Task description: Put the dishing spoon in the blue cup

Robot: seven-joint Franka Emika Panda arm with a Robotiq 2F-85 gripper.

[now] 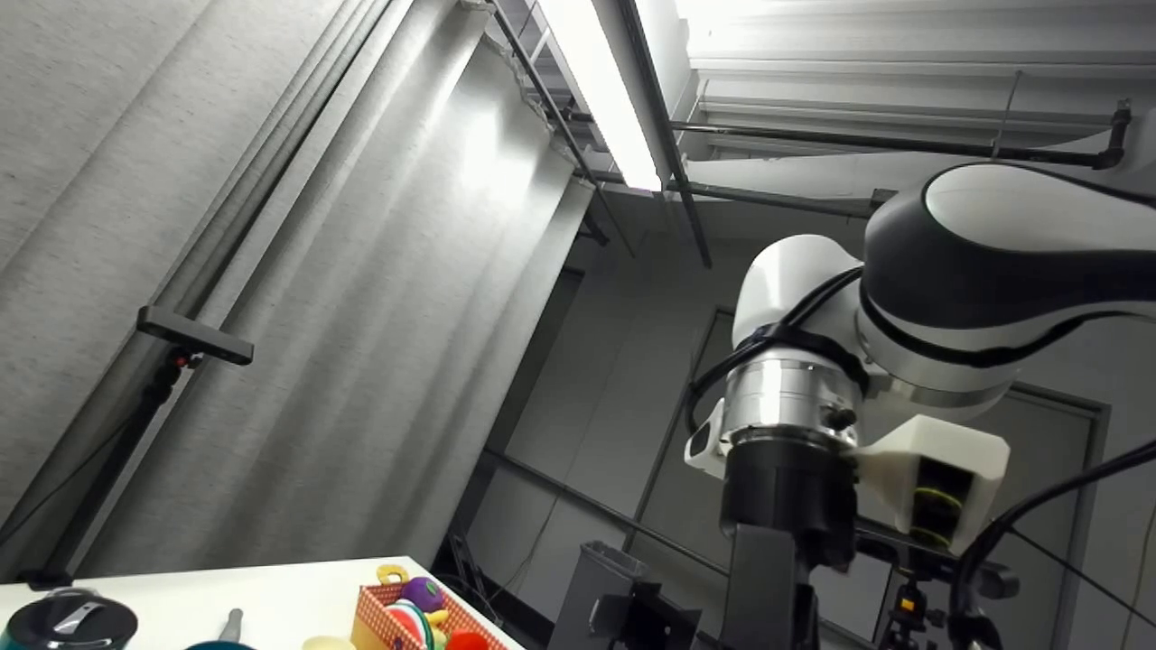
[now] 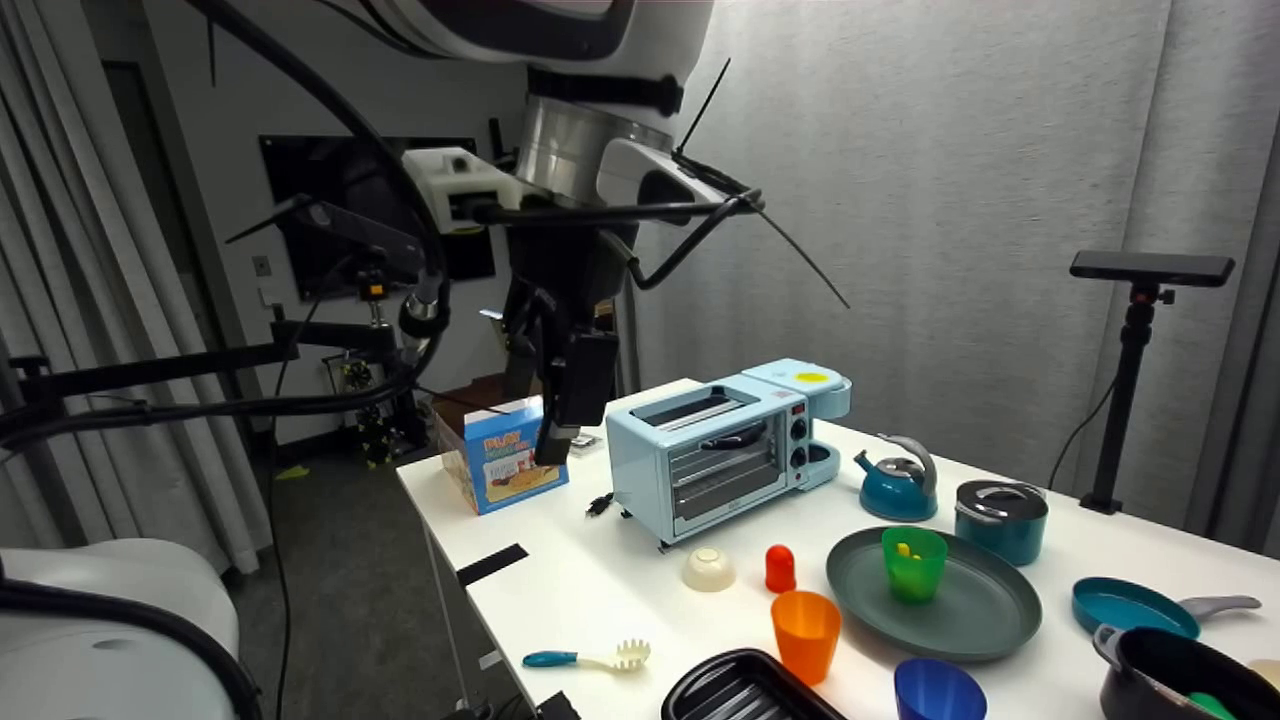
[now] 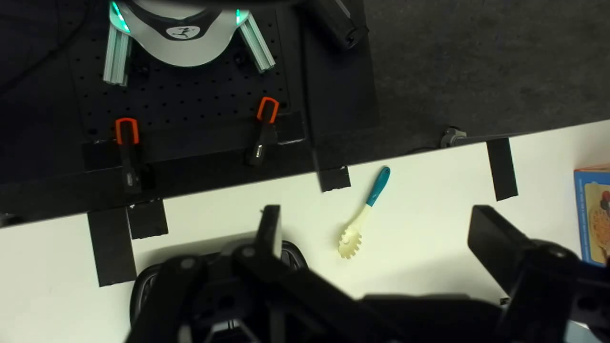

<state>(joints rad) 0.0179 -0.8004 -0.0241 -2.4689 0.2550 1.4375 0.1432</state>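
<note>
The hand (image 3: 376, 233) hangs well above the tabletop (image 2: 570, 600), its fingers spread wide apart. In the wrist view, the spoon (image 3: 366, 210) lies flat, its teal handle near the tabletop's edge. In an exterior view, a black tray (image 2: 750, 690) sits near the spoon; beyond it stand an orange cup (image 2: 806, 638) and the blue cup (image 2: 938, 692), partly cut off.

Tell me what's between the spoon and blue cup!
In an exterior view, the black tray and orange cup lie between the spoon and the blue cup.
</note>
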